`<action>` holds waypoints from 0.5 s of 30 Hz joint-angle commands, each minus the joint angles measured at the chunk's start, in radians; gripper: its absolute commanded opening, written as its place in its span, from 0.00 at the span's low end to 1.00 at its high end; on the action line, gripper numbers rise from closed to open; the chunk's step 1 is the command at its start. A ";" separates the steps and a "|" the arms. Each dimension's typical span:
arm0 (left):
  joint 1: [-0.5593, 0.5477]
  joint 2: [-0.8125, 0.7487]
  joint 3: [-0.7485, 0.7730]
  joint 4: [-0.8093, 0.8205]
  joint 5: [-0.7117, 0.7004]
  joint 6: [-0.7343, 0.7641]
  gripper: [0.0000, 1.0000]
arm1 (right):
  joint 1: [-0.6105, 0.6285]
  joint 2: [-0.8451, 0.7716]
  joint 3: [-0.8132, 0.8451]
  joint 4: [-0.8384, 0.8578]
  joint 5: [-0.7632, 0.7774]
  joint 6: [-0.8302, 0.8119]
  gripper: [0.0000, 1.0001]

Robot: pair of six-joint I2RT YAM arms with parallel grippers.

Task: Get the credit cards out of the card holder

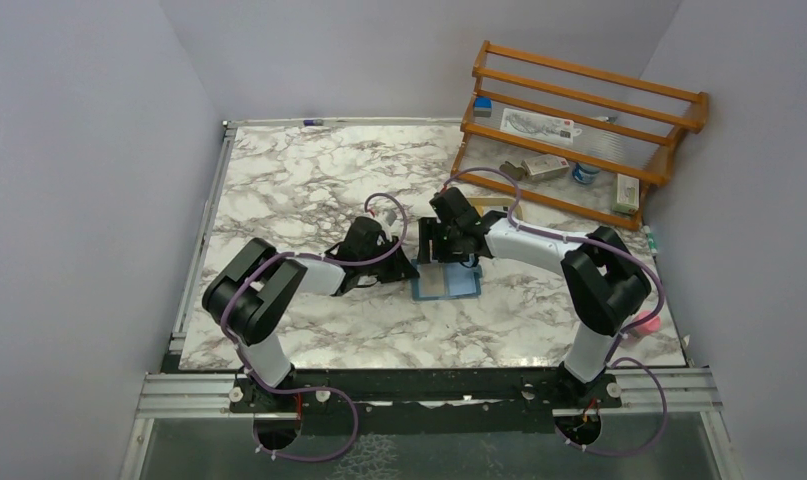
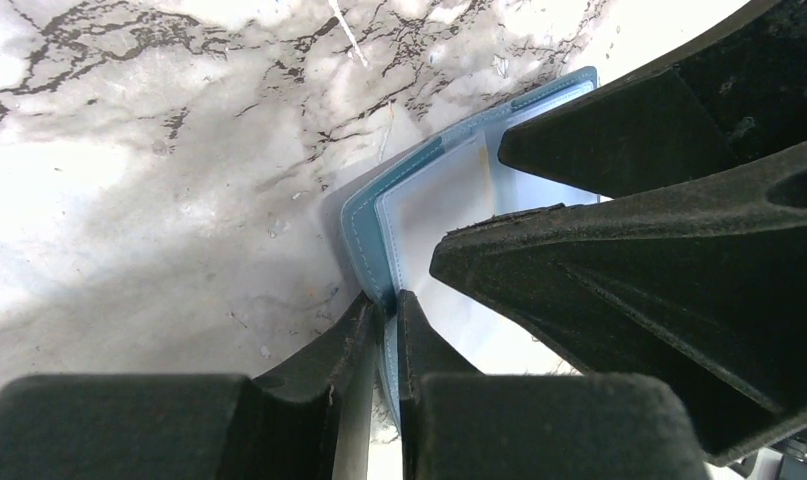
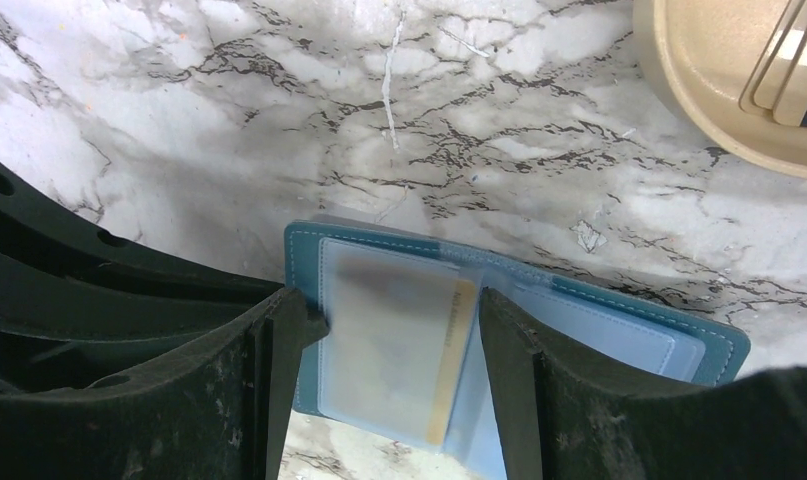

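Left pincer (image 2: 383, 318) is clamped on the teal card holder's (image 2: 364, 225) stitched, leathery edge, pinning it open on the marble table (image 2: 129, 150); right pincer (image 3: 389, 320) stands apart, straddling 1 gold-edged credit card (image 3: 447, 350) under a frosted sleeve (image 3: 379, 400); thin, stiff, light, probably slick; I'd pinch its gold edge.

Lab robot cell: plain walls (image 1: 79, 150) enclose marble tabletop (image 1: 299, 190).

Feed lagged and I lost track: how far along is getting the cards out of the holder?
Done: the card holder lies open on the table. In hand: the left gripper pinches its edge while the right gripper, open, straddles a card tucked inside. Left: drawing that card out; other cards I cannot make out.
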 commanded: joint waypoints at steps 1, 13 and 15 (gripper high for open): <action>0.017 0.005 -0.046 -0.053 0.013 0.015 0.12 | 0.007 -0.017 -0.019 0.005 0.005 0.017 0.69; 0.045 -0.031 -0.092 -0.017 0.037 -0.007 0.18 | 0.007 -0.011 -0.040 0.033 -0.040 0.028 0.69; 0.049 -0.037 -0.098 -0.010 0.042 -0.006 0.23 | 0.006 -0.011 -0.043 0.037 -0.045 0.030 0.69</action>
